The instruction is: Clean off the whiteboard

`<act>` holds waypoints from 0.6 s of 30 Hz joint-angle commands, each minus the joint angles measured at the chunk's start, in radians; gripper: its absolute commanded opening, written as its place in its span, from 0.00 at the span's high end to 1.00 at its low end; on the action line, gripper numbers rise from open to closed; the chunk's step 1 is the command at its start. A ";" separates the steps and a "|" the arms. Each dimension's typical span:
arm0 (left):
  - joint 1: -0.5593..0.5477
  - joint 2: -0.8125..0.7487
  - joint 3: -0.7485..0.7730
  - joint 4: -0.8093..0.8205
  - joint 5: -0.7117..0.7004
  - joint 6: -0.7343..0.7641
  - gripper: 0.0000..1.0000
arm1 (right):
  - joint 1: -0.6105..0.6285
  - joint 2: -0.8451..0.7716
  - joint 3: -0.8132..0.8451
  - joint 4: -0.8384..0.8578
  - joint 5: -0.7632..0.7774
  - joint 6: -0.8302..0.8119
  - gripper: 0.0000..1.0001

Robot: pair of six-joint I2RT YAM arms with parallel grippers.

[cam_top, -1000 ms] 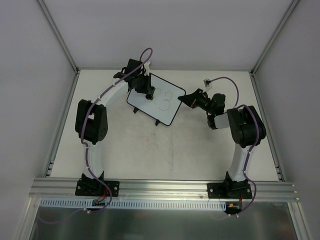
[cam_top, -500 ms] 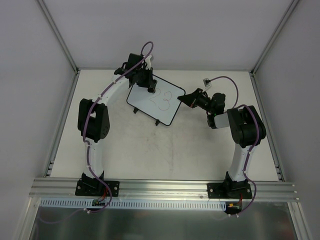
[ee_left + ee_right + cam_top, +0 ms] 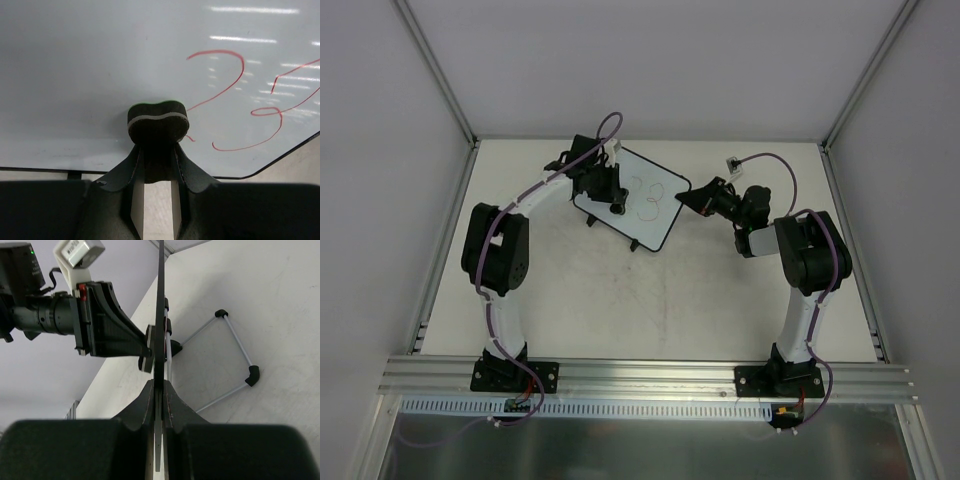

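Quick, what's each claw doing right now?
Left claw: closed on a small eraser.
Right claw: closed on the whiteboard edge.

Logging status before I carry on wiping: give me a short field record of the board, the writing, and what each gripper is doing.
board: whiteboard, far centre of the table, between the two arms
writing: red marks, not yet erased
eraser: small dark eraser with a green back, against the board face by the lower left end of the marks in the left wrist view
left gripper: shut on the eraser
right gripper: shut on the board's edge
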 commanded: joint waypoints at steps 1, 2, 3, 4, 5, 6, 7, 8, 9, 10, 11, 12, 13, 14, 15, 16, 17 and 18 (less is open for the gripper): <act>-0.010 -0.065 -0.106 0.042 0.035 -0.028 1.00 | 0.023 -0.040 0.039 0.220 -0.083 -0.026 1.00; -0.012 -0.073 -0.166 0.056 0.035 -0.031 1.00 | 0.023 -0.040 0.041 0.220 -0.085 -0.026 1.00; -0.015 -0.082 -0.200 0.098 0.035 -0.036 1.00 | 0.022 -0.038 0.041 0.220 -0.083 -0.025 1.00; -0.015 -0.099 -0.229 0.120 0.035 -0.042 1.00 | 0.023 -0.038 0.041 0.220 -0.083 -0.026 1.00; -0.015 -0.104 -0.279 0.137 0.029 -0.048 1.00 | 0.022 -0.038 0.041 0.220 -0.085 -0.025 1.00; -0.015 -0.107 -0.297 0.148 0.026 -0.055 1.00 | 0.022 -0.038 0.042 0.220 -0.086 -0.023 1.00; -0.014 -0.110 -0.307 0.160 0.026 -0.059 1.00 | 0.023 -0.038 0.042 0.220 -0.088 -0.022 1.00; -0.015 -0.110 -0.320 0.166 0.032 -0.062 1.00 | 0.023 -0.040 0.042 0.220 -0.088 -0.022 1.00; -0.015 -0.113 -0.326 0.171 0.042 -0.069 1.00 | 0.022 -0.041 0.044 0.220 -0.088 -0.023 1.00; -0.015 -0.115 -0.331 0.178 0.045 -0.074 1.00 | 0.023 -0.041 0.042 0.220 -0.088 -0.022 1.00; -0.015 -0.121 -0.338 0.182 0.046 -0.077 1.00 | 0.022 -0.040 0.042 0.220 -0.089 -0.022 1.00; -0.015 -0.124 -0.340 0.185 0.043 -0.080 1.00 | 0.023 -0.040 0.042 0.220 -0.091 -0.022 1.00; -0.014 -0.127 -0.340 0.188 0.042 -0.079 1.00 | 0.023 -0.040 0.044 0.220 -0.092 -0.020 1.00; -0.014 -0.127 -0.328 0.189 0.040 -0.077 1.00 | 0.023 -0.035 0.047 0.220 -0.097 -0.019 1.00; -0.015 -0.125 -0.318 0.188 0.040 -0.072 1.00 | 0.022 -0.030 0.059 0.220 -0.111 -0.009 1.00; -0.015 -0.129 -0.312 0.186 0.042 -0.071 1.00 | 0.022 -0.024 0.065 0.220 -0.118 -0.003 1.00; -0.014 -0.130 -0.294 0.186 0.042 -0.071 1.00 | 0.023 -0.018 0.070 0.220 -0.123 0.001 1.00; -0.014 -0.132 -0.285 0.185 0.040 -0.071 1.00 | 0.023 -0.014 0.071 0.221 -0.128 0.003 1.00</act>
